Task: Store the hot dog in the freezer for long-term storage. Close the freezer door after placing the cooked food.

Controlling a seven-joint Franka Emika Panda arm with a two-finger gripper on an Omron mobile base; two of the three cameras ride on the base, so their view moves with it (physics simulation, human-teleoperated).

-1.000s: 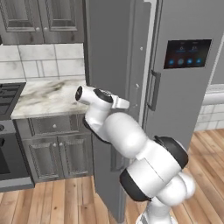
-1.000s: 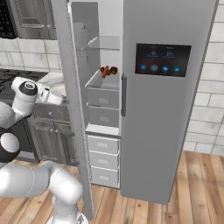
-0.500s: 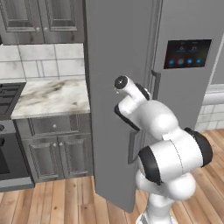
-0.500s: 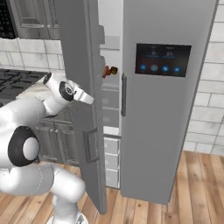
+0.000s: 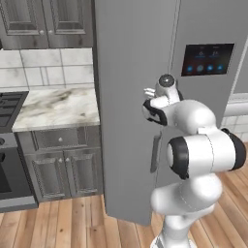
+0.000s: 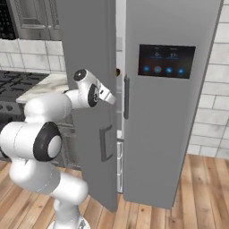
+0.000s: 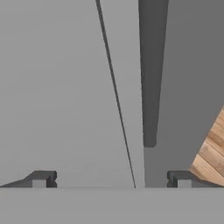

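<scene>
Though display panel (image 6: 166, 59) glows, writing unreadable.

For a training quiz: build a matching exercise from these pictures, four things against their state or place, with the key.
Things:
1. freezer door
2. gripper
3. display panel
4. counter

States or places:
A. on the wider fridge door
B. ajar, nearly shut
C. left of the fridge, marble top
D. open, empty, facing the door

Pairs: 1-B, 2-D, 3-A, 4-C
</scene>
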